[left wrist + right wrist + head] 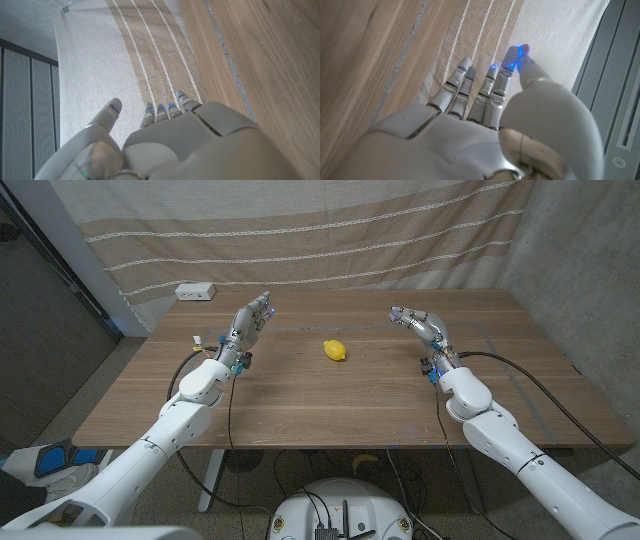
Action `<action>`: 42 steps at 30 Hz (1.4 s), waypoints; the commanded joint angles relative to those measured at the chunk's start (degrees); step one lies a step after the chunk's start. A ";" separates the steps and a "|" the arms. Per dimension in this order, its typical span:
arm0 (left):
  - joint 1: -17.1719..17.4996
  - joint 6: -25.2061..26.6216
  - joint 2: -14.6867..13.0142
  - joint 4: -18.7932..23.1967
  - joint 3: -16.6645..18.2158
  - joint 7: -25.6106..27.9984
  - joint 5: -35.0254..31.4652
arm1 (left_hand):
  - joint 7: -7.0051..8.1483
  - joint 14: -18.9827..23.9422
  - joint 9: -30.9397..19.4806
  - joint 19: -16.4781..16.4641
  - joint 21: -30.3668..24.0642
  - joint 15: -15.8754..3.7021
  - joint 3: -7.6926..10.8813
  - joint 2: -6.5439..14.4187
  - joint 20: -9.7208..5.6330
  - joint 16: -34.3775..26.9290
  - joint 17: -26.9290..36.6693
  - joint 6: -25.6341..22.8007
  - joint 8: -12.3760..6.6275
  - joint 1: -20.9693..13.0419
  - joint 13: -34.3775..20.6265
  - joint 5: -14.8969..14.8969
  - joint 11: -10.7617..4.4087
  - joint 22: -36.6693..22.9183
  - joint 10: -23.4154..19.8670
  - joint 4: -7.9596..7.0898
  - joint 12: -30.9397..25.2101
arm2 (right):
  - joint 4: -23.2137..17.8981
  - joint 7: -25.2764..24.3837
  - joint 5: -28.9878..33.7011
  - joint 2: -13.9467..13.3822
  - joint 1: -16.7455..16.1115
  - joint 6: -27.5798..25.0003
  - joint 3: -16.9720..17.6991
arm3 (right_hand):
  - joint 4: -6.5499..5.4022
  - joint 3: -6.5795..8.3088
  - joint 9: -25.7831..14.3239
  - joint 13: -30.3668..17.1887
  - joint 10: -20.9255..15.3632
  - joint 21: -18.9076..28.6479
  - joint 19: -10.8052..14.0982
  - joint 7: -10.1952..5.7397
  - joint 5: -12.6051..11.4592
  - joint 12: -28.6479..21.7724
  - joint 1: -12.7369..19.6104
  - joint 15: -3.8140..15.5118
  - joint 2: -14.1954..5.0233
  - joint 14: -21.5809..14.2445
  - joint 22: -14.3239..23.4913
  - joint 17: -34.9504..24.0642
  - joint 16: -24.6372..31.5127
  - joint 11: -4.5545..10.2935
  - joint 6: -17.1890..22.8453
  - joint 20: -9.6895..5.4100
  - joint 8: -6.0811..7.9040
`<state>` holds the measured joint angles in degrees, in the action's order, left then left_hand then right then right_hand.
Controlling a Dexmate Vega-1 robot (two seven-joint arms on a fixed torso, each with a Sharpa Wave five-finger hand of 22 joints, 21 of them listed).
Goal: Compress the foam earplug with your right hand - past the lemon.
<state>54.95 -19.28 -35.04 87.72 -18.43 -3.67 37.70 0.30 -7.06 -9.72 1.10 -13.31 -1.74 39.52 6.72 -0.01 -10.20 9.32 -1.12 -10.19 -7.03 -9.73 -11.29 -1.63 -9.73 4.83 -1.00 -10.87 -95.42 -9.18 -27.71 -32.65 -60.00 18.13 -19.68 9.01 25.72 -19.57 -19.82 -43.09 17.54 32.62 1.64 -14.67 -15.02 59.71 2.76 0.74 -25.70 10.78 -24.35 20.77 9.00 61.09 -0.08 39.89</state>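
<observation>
Your right hand (419, 323) is raised over the right half of the light-brown wooden table (300, 395). Its thumb and index finger are slightly curled and hold the foam earplug. In the right wrist view the right hand (485, 135) has its thumb and index fingertips (514, 55) together, reaching toward the striped beige curtain (485, 30).

Your left hand (245, 325) is raised over the left half, fingers extended and apart, with nothing in them. The left wrist view shows the left hand (170, 145) the same way.

The small yellow lemon (335, 350) lies near the table's middle, between the two hands and well apart from both. I cannot make out a foam earplug on the table beyond it.

There is bare wood all round the lemon, out to the near edge and the right edge. A white rectangular box (195, 292) sits at the far left corner, near the back edge. No writing on it is readable.
</observation>
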 commanded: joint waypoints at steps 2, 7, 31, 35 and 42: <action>0.19 0.12 -0.23 0.36 0.10 0.15 -0.10 | 0.25 -0.48 -0.16 -0.19 0.40 -0.68 0.06 2.60 -0.20 0.16 0.20 0.23 -0.03 0.55 -0.27 -0.14 -0.05 -0.28 0.27 0.40 0.04 | 1.34 7.48 -10.36 -0.26 0.50 -1.33 0.97 | -0.10 0.10 -0.23 -0.38 -0.70 0.11 0.01 0.57 -0.59 0.02 -0.29 8.15 -0.39 -0.12 0.28 -0.27 0.29 -0.02 0.22 0.07 0.31; 0.08 0.18 -0.19 0.24 0.05 0.17 -0.16 | 0.31 -0.53 -0.16 -0.18 0.52 -0.73 -0.05 2.43 -0.25 0.18 0.18 0.27 -0.03 0.50 -0.27 -0.10 -0.21 -0.28 0.39 0.66 0.09 | 2.23 11.56 -14.97 -0.27 0.88 -1.82 1.49 | -0.03 0.45 -0.61 -0.58 -1.49 0.11 -0.03 0.73 -1.14 -0.23 -0.40 8.22 -0.46 -0.15 0.29 -0.12 0.06 0.21 0.16 0.07 0.56; -0.09 -1.12 -0.64 -2.23 0.92 -2.93 1.73 | 0.32 -0.64 -0.15 -0.37 1.00 -0.81 -0.43 2.39 -0.33 0.16 0.19 0.30 -0.07 0.19 -0.27 0.02 -0.33 -0.28 0.48 1.78 0.06 | 3.05 15.69 -18.40 0.40 2.44 -2.36 0.82 | -0.60 -0.97 0.35 -2.26 3.56 -0.68 -2.68 -0.21 -3.40 2.19 -3.90 4.46 0.73 2.12 0.50 -1.97 0.13 -2.37 -4.39 1.19 -1.09; -0.64 -1.72 -0.94 -4.27 1.34 -5.93 3.33 | 0.41 -0.63 -0.15 -0.41 1.04 -0.79 -0.47 2.42 -0.35 0.15 0.19 0.30 -0.08 0.16 -0.27 0.02 -0.35 -0.28 0.45 1.87 0.04 | 2.76 15.15 -17.72 1.18 2.55 -2.15 0.00 | -1.04 -3.36 2.38 -3.02 5.78 -0.75 -3.48 0.00 -1.13 2.53 -6.61 3.21 0.97 3.38 0.67 -3.33 0.59 -4.13 -11.46 2.25 -5.11; -1.87 -3.30 -0.80 -8.66 2.35 -10.90 6.11 | 0.70 -0.59 -0.15 -0.44 1.14 -0.77 -0.56 2.49 -0.31 0.13 0.20 0.34 -0.07 0.11 -0.27 0.04 -0.21 -0.28 0.43 2.06 0.02 | 1.68 15.56 -16.39 1.34 3.52 -3.13 -1.93 | -1.24 -6.17 5.92 -3.42 12.28 -1.30 -5.88 -0.09 2.60 3.20 -10.25 1.66 1.38 6.57 0.86 -4.68 -0.04 -6.27 -24.85 3.67 -14.15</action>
<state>54.38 -20.82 -35.73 84.01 -17.28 -8.79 40.53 0.62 -7.37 -9.72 1.00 -12.27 -2.05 38.82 6.72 -0.11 -10.20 9.34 -0.81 -10.19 -7.03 -9.73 -11.29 -1.84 -9.73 5.04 0.53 -10.87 -92.91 5.36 -44.82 -31.85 -57.62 15.79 -19.56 7.87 20.12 -14.42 -23.23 -32.60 16.58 27.56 1.54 -12.89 -12.18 50.19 2.38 2.12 -20.05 11.35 -28.56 21.14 3.23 39.65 3.27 28.10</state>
